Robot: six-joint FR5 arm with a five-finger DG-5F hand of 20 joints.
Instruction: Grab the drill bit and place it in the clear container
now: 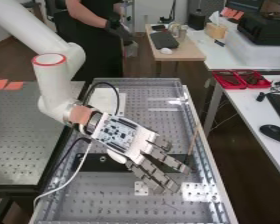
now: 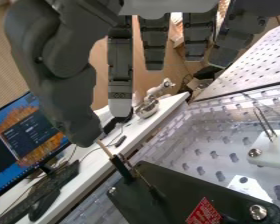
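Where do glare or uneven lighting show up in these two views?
High view: white glare streaks on the perforated bench, toward its far end. Wrist view: the hand looks dark against the brighter white table.

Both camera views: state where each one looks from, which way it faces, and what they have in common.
High view: fixed above the bench's near end, facing down along the perforated bench at a slant; the white arm and the hand show.
Wrist view: on the arm's wrist, looking out past the fingers and thumb toward the dark plate, a white table and a screen.
Shared: hand, bench and dark plate.
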